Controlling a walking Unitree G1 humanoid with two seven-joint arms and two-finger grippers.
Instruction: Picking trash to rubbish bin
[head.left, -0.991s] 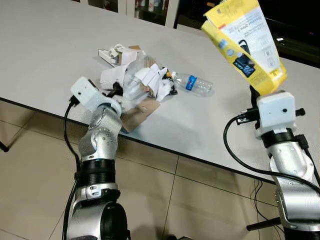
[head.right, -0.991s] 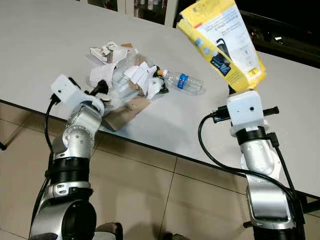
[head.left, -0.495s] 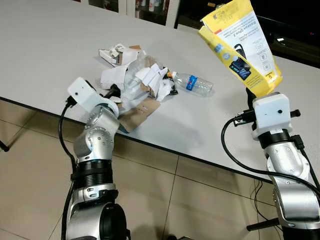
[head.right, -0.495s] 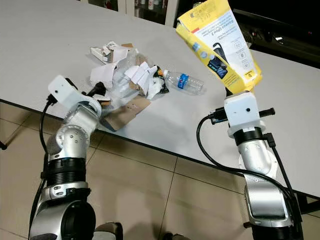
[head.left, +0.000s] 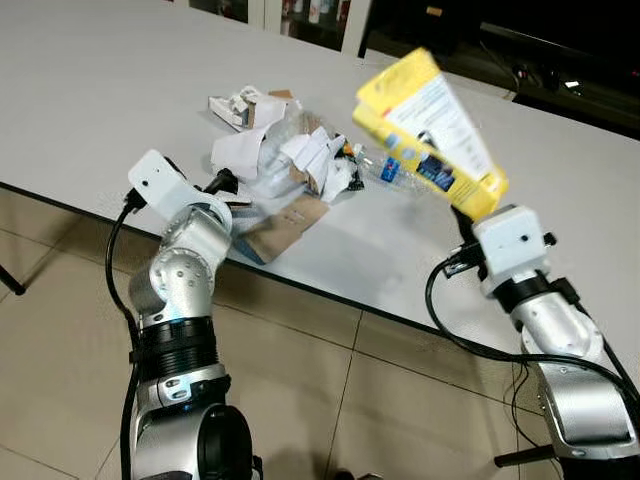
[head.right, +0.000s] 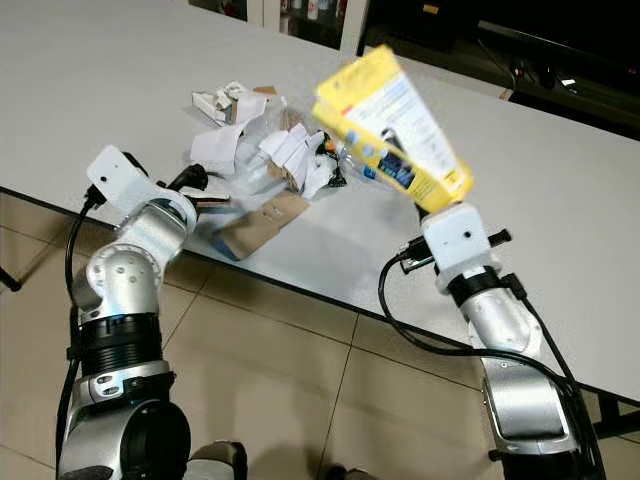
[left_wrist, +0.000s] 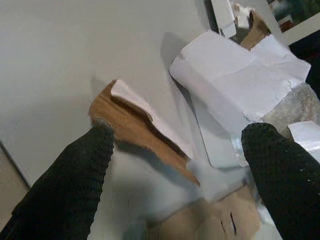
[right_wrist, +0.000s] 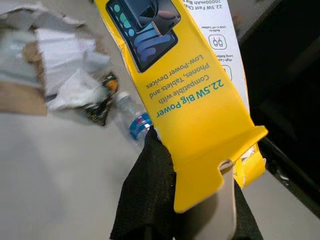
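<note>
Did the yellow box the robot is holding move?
Yes. The yellow box, shut in the right gripper, has tipped down and toward the robot's left; it now overlaps the plastic bottle on the table.

The yellow box (head.left: 425, 135) is motion-blurred and covers most of the plastic bottle (head.left: 389, 171) and the right gripper's fingers (right_wrist: 150, 200). Its far end runs off the right wrist view. The trash pile (head.left: 285, 165) hides its lower scraps.
</note>
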